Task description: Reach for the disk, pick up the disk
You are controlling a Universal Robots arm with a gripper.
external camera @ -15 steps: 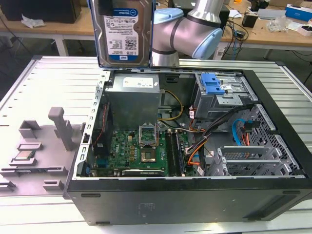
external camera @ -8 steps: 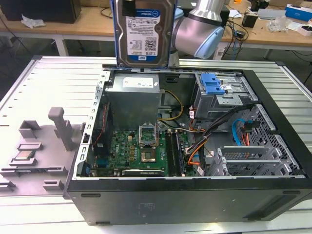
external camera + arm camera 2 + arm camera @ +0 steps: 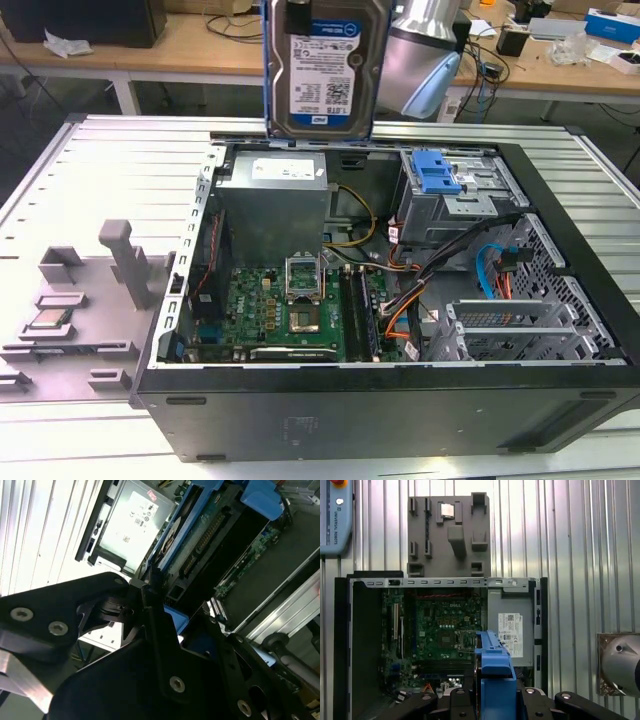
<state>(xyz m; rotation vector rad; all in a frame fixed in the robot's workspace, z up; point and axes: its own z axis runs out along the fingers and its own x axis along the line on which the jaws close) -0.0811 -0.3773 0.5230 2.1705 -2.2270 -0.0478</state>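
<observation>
The disk (image 3: 325,70) hangs upright in the air above the back of the open computer case (image 3: 380,410), its white-and-blue label facing the exterior camera and its blue bracket framing the sides. My gripper (image 3: 495,702) is shut on the disk; its black fingers (image 3: 460,700) clamp either side of the blue bracket (image 3: 495,670), which I see edge-on in the first wrist view. In the second wrist view the disk's green circuit-board side (image 3: 215,535) and blue bracket run away from the black finger links (image 3: 160,645).
Below the disk the case holds a grey power supply (image 3: 275,195), the motherboard (image 3: 290,310), loose cables and a blue-latched drive cage (image 3: 440,185). A grey fixture with a CPU chip (image 3: 50,320) lies on the ribbed table at the exterior view's left.
</observation>
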